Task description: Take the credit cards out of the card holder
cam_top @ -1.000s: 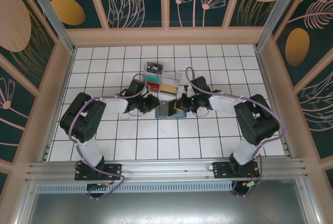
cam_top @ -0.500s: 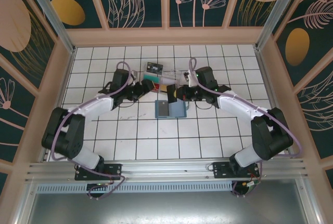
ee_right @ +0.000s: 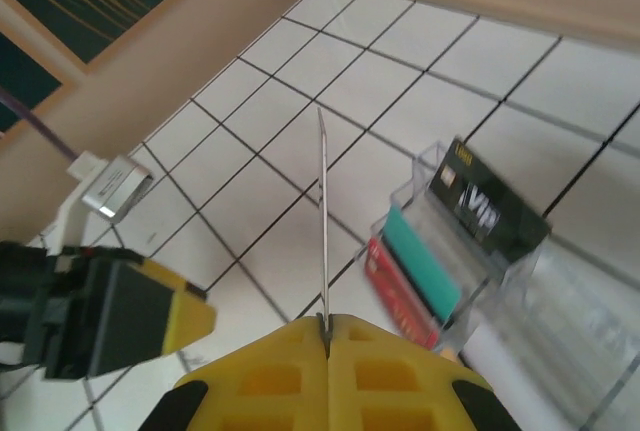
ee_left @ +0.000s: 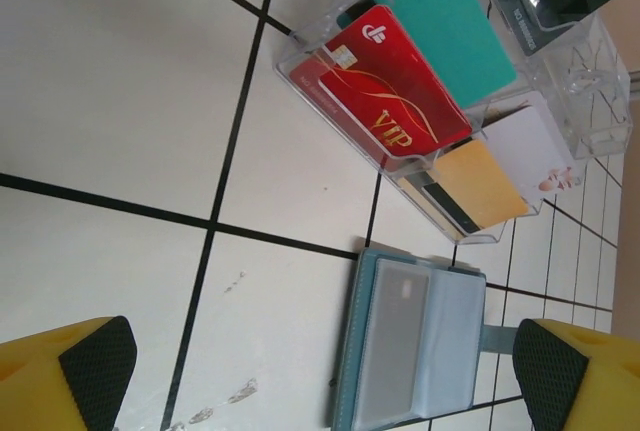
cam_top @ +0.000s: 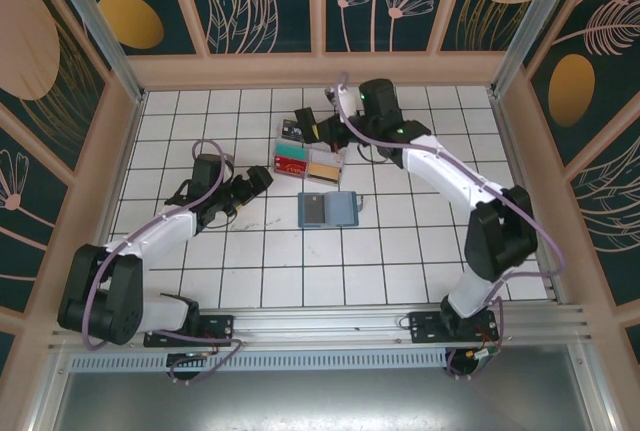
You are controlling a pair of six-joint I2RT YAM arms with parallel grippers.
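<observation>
The left tool (cam_top: 262, 178) has spread wide apart and backed off to the left of the clear tray (ee_left: 590, 91), where a red card (ee_left: 385, 91) lies in the end compartment, so that card looks delivered. The right tool (ee_right: 327, 336) has swung from the tray's near side to its far side, clamped on a thin card (ee_right: 322, 211) seen edge-on. The card holder (cam_top: 328, 209) lies open on the counter (cam_top: 400, 251) just nearer than the tray, its left pocket still holding a grey card, so another card remains to be taken out after this drop.
</observation>
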